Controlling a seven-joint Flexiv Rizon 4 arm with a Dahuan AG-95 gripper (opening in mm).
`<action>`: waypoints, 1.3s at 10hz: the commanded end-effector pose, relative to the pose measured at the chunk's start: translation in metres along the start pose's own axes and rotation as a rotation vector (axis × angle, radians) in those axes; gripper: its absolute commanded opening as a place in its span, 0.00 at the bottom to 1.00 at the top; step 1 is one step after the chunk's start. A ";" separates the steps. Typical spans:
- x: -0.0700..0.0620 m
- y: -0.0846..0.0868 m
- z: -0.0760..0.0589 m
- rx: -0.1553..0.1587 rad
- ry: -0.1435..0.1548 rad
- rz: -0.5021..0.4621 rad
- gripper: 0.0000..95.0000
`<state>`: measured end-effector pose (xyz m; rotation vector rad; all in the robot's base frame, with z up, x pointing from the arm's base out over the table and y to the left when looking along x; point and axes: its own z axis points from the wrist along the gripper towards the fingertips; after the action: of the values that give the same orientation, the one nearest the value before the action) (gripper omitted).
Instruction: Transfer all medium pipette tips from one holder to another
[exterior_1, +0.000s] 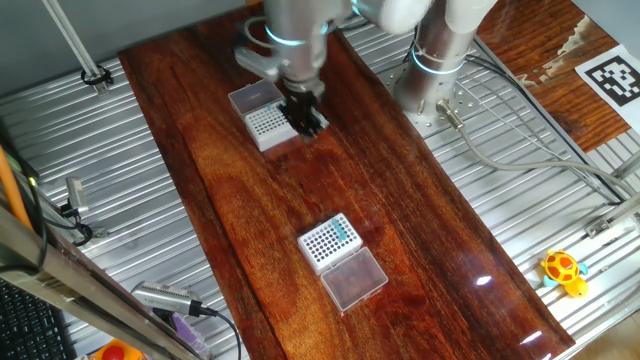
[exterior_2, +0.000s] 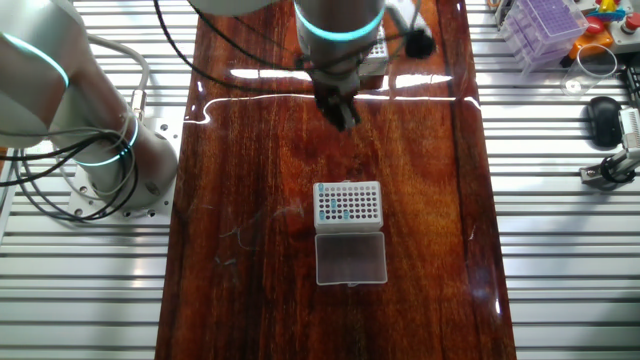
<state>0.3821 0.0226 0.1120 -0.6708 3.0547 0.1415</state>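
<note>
one fixed view: medium pipette tips (exterior_1: 343, 233) well apart from hand (exterior_1: 305, 120)

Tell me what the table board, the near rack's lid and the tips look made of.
Board: looks like wood, glossy varnish; grain and lamp reflections show. Lid: apparently clear plastic; the board's brown shows through it. Tips: probably plastic, teal; too small to judge finish.

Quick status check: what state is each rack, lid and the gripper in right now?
Near rack: lid open, a few teal tips in it, most holes bare.
Its lid: lying flat on the table.
Far rack: open, contents unclear.
Gripper: over the bare board between the racks, jaw state unclear.
</note>
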 end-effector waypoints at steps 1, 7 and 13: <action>0.021 -0.048 0.001 -0.008 0.004 -0.174 0.00; 0.050 -0.092 0.006 0.004 0.011 -0.207 0.20; 0.055 -0.088 0.014 0.000 0.007 -0.165 0.40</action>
<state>0.3687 -0.0786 0.0883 -0.9488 2.9682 0.1514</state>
